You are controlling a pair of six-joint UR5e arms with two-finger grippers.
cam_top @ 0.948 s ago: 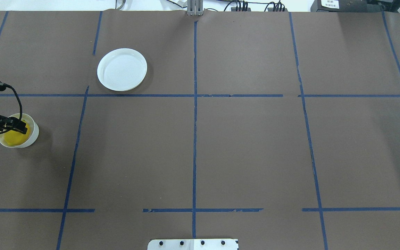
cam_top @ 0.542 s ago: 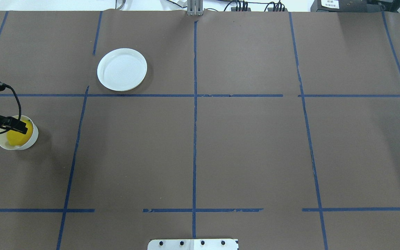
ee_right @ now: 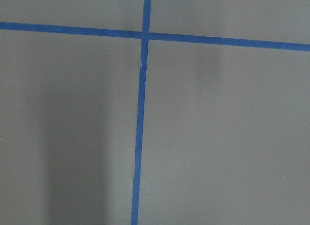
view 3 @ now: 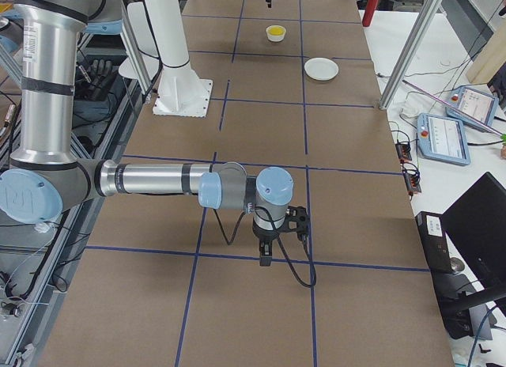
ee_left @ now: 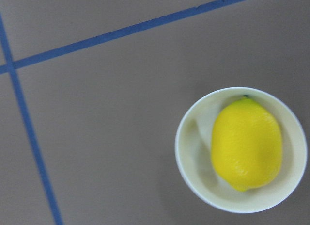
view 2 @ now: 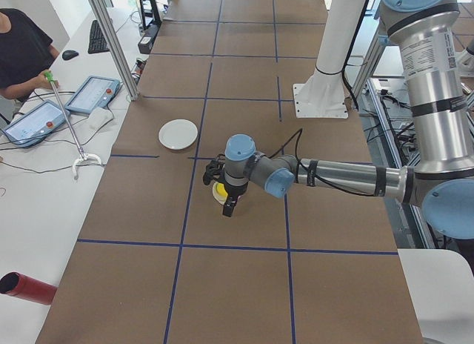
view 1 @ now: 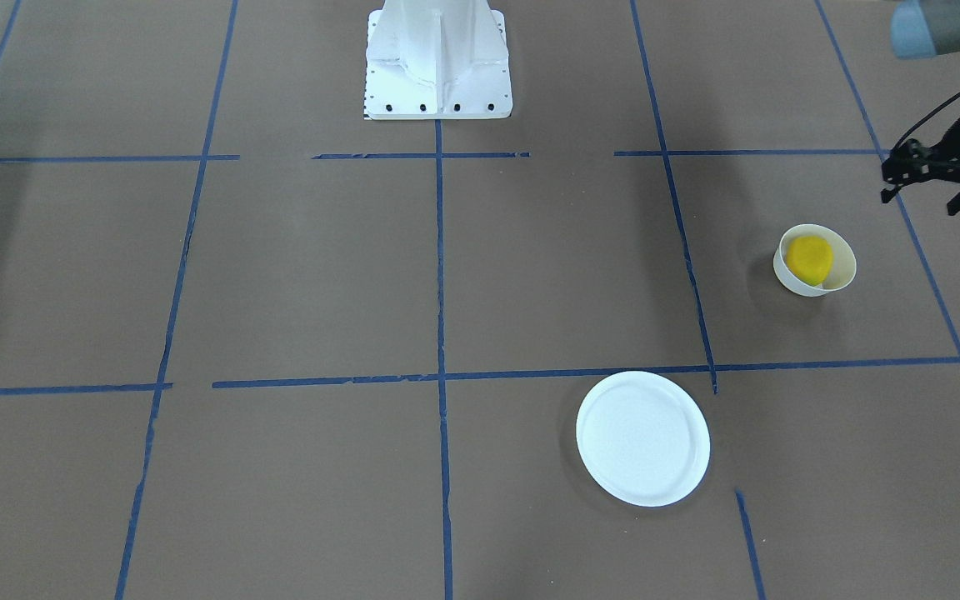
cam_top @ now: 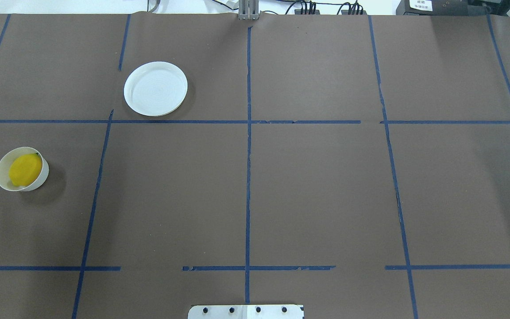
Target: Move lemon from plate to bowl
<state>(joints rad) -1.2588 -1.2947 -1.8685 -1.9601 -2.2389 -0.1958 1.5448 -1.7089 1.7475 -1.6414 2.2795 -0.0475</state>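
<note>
The yellow lemon (cam_top: 25, 169) lies inside the small off-white bowl (cam_top: 2, 182) at the table's left side. It shows in the front-facing view (view 1: 808, 257) and fills the bowl (ee_left: 189, 152) in the left wrist view (ee_left: 247, 143). The flat white plate (cam_top: 155, 88) is bare, farther back and to the right. My left gripper (view 1: 918, 205) is open and empty, raised beside the bowl toward the table's edge, and out of the overhead view. My right gripper (view 3: 264, 258) hangs over bare table far from both dishes; it is open.
The white robot base (view 1: 438, 58) stands at the middle of the near table edge. Blue tape lines cross the brown table cover. Tablets and a person sit at the side table (view 2: 44, 114) beyond the far edge.
My left gripper has drawn back from over the bowl and left the overhead view. The lemon stays in the bowl. The plate has not moved.
</note>
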